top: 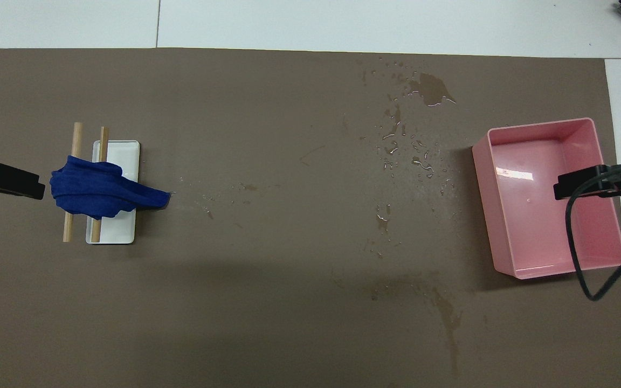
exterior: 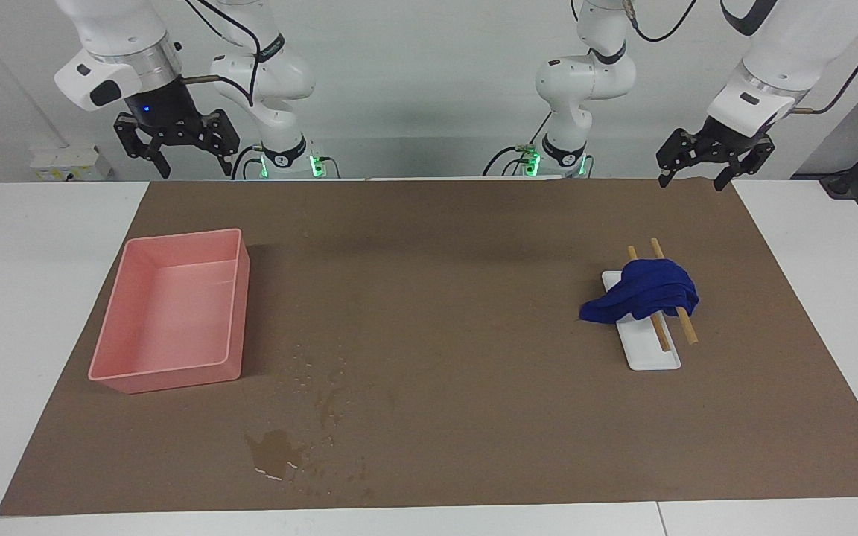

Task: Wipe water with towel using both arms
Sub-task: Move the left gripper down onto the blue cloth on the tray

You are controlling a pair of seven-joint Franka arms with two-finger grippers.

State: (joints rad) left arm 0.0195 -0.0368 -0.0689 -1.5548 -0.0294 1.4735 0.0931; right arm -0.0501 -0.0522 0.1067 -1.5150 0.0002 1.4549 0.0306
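Both arms wait raised over the table. The left gripper [exterior: 693, 177] hangs over the brown mat by the towel at the left arm's end, its fingers spread apart and holding nothing. The right gripper [exterior: 189, 156] hangs over the pink bin at the right arm's end, likewise spread and empty; in the overhead view each reaches in from a side edge of the picture.

On the mat is the navy-blue towel [exterior: 641, 292], toward the left arm's end. It is a soft cloth bunched into folds, draped across two wooden sticks [exterior: 671, 298] of a small white rack [exterior: 649, 350], with one pointed tail trailing off the rack's base onto the mat toward the middle. The sticks lie side by side, both ends poking out from under the cloth.

Toward the right arm's end sits a pink rectangular bin [exterior: 176, 313], open-topped and glossy inside; it seems empty, though a sheen on its floor could be a thin film of liquid.

The water [exterior: 274, 450] lies farther out, near the mat's edge away from the robots and beside the bin's outer corner: a small clear puddle that darkens the mat, with glinting droplets scattered from it back toward the mat's centre.

No brand, label or writing can be read anywhere.
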